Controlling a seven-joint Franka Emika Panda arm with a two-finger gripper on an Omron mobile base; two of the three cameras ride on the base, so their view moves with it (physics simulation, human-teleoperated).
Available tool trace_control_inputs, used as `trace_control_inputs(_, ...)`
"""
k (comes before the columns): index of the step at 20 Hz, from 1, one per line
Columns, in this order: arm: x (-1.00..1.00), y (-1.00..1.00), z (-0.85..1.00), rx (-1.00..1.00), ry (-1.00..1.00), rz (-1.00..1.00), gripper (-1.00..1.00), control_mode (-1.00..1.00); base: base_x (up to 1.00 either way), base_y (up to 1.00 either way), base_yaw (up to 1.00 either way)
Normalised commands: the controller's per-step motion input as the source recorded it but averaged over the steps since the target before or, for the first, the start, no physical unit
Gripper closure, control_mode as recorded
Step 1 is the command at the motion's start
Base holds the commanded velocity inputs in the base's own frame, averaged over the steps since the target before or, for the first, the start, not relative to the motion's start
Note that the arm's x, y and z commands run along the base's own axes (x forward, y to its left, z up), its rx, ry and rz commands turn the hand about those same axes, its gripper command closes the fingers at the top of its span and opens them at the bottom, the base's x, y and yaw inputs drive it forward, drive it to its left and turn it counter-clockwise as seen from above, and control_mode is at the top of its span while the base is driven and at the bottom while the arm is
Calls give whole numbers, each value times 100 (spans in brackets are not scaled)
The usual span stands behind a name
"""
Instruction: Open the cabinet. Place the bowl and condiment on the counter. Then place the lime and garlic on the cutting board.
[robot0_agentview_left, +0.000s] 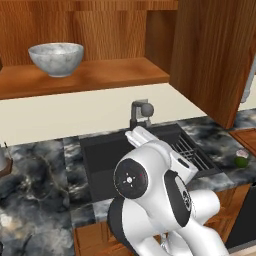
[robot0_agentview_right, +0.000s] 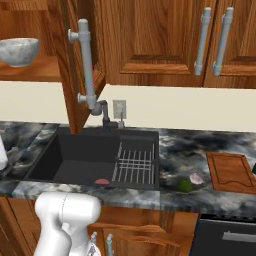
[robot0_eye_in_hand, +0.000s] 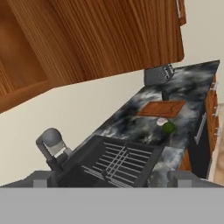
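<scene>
Cabinet (robot0_agentview_left: 210, 55) door swung open — bowl (robot0_agentview_left: 56, 58) on its shelf. Lime (robot0_agentview_right: 184, 185) and garlic (robot0_agentview_right: 196, 178) touching on worktop (robot0_agentview_right: 185, 150), beside board (robot0_agentview_right: 231, 172). Jaws wide apart — empty.

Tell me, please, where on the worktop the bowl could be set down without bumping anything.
The counter lies bare between the sink and the cutting board, behind the lime and garlic. Its front edge there is crowded by those two. Left of the sink is another bare marbled stretch. The bowl sits on the shelf of the open cabinet.
</scene>
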Motion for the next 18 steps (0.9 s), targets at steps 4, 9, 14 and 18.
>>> trace_control_inputs(4,0,0,0,0,0,0,-100,100,38,27,0)
trace_control_inputs(9,0,1,0,0,0,0,-100,-100,3,4,0)
trace_control_inputs(14,0,34,5,0,0,0,-100,-100,0,0,0)
trace_control_inputs(18,0,50,16,-2,2,0,-100,-100,0,0,0)
